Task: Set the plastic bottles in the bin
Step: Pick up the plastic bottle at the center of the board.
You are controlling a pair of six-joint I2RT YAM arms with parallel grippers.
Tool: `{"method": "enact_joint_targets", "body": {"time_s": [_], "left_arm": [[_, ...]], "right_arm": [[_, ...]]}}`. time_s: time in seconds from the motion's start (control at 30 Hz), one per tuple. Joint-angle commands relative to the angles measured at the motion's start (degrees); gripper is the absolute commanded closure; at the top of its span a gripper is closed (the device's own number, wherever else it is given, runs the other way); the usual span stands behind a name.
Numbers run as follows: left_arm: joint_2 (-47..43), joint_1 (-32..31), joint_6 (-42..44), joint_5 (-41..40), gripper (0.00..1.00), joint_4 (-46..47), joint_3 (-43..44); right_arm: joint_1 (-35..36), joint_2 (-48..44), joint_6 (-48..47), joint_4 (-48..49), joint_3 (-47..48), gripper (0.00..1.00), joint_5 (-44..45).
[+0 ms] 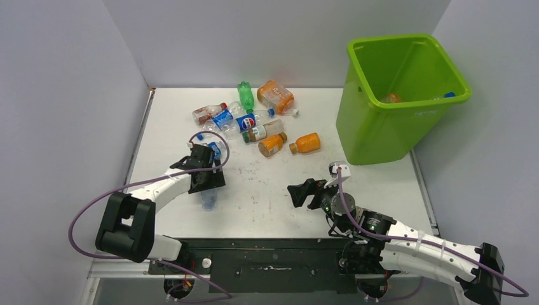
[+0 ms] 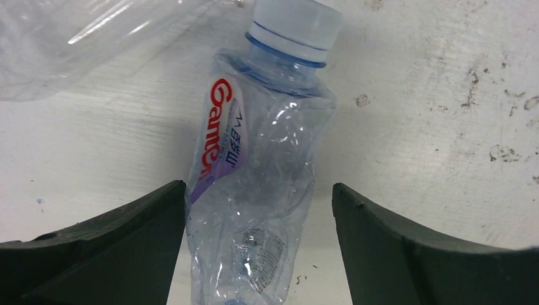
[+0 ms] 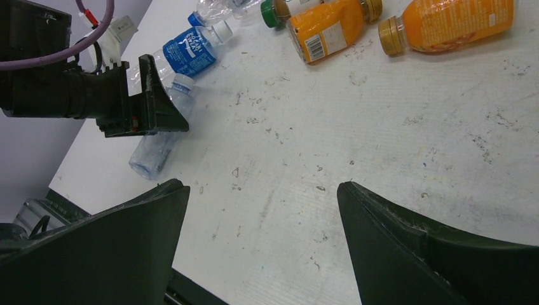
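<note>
A crushed clear bottle (image 2: 260, 178) with a red-lettered label and a pale cap lies on the white table between the fingers of my left gripper (image 2: 259, 190). The left finger touches its side and the right finger stands apart, so the gripper is open. From above, that bottle (image 1: 208, 200) pokes out below the left gripper (image 1: 213, 181). Several plastic bottles lie at the back: a green one (image 1: 246, 95), a large orange one (image 1: 276, 95), a Pepsi one (image 1: 251, 121) and small orange ones (image 1: 307, 143). The lime-green bin (image 1: 375, 127) stands at the back right. My right gripper (image 1: 305, 194) is open over bare table.
Inside the bin lie an orange bottle (image 1: 392, 98) and something blue (image 1: 449, 94). In the right wrist view, two orange bottles (image 3: 330, 28) and a blue-labelled one (image 3: 191, 51) lie beyond the right gripper (image 3: 260, 210). Grey walls close in the table on three sides.
</note>
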Motion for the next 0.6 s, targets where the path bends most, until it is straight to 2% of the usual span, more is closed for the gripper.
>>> {"method": "enact_joint_targets", "body": {"time_s": [0.0,0.1,0.2,0.37,0.57], "left_arm": [[0.94,-2.05,0.67,0.36,0.16,1.33,1.59],[1.79,-2.76,0.67,0.25,0.13,0.95,1.86],[2.56,-3.39,0.67,0.41,0.18,0.66,2.16],[1.75,-4.02,0.76,0.29,0.3,1.02,1.79],[-1.76,-5.34,0.8,-0.28,0.53,1.47,1.16]], "right_arm": [[0.34,-0.15,0.66,0.96,0.79,0.1,-0.34],[0.34,-0.59,0.79,0.76,0.64,0.1,-0.28],[0.34,-0.64,0.89,0.69,0.68,0.1,-0.44],[0.34,-1.0,0.84,0.3,0.88,0.1,-0.39],[0.34,-1.44,0.9,-1.37,1.37,0.1,-0.52]]}}
